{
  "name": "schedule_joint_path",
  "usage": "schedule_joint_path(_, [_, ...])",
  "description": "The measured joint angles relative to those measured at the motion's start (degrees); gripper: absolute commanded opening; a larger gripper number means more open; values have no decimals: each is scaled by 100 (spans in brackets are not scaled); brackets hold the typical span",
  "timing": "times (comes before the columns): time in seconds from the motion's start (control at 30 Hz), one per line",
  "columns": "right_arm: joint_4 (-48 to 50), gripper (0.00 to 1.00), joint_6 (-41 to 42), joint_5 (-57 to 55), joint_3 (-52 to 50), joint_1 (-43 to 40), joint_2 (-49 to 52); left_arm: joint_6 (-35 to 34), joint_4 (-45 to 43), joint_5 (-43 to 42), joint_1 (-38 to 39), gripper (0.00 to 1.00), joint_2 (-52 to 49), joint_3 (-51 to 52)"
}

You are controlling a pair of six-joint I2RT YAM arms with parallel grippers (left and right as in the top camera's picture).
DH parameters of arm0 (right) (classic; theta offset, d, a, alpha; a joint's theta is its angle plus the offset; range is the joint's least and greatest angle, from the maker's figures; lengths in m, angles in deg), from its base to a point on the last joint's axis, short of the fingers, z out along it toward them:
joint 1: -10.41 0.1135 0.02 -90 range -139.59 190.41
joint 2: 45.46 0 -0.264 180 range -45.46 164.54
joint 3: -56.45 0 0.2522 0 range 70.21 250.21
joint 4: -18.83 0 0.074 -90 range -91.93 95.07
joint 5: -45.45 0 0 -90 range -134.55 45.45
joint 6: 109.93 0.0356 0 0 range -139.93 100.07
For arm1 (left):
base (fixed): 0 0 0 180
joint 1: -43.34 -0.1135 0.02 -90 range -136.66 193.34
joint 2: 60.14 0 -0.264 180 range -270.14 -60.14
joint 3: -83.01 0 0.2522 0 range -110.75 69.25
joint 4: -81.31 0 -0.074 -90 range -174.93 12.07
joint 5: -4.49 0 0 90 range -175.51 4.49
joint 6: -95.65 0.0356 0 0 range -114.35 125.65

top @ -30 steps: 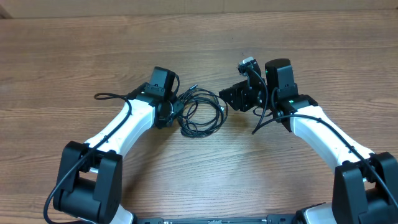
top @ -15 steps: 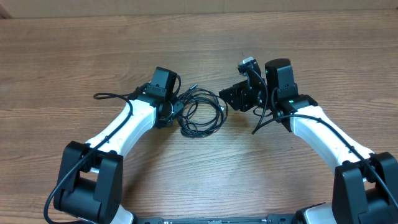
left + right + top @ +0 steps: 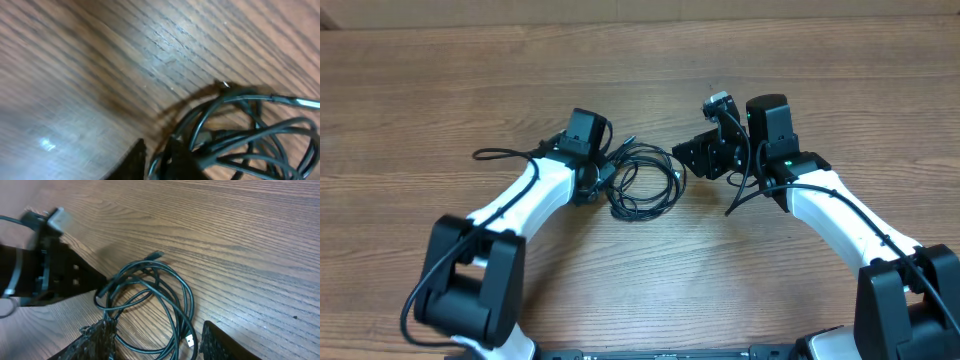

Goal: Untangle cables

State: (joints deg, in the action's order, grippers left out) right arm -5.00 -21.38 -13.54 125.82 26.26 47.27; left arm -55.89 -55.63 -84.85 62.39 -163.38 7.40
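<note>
A tangle of thin black cable lies coiled on the wooden table between the two arms. My left gripper sits at the tangle's left edge. In the blurred left wrist view its fingers are nearly together with a strand of the cable between them. My right gripper is open over the tangle's right side. In the right wrist view its fingers straddle the cable loops without touching them. A USB plug lies between them, and a small plug points away at the far end.
The bare wooden table stretches on all sides. The left arm's own black lead trails to the left of its wrist. The left gripper's body fills the left of the right wrist view.
The left arm has shifted slightly, its shoulder and elbow turning a little to the right. The cable tangle and the right arm have not moved.
</note>
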Motion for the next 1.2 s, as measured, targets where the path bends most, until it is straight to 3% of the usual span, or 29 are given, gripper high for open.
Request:
schedule_joint_path(0.23, [-2,56,0,0,0,0,0,-4,-516,-446,0,8,-223,11])
schedule_joint_path(0.53, [-4,56,2,0,0,0,0,-4,-459,-638,0,8,-223,11])
schedule_joint_path(0.73, [0,56,2,2,0,0,0,9,-442,-748,0,50,-223,11])
schedule_joint_path(0.93, [-2,56,2,0,0,0,0,-15,-420,-822,0,59,-223,11])
schedule_joint_path(1.2, [-4,56,0,2,0,0,0,-52,-623,-820,0,40,-269,11])
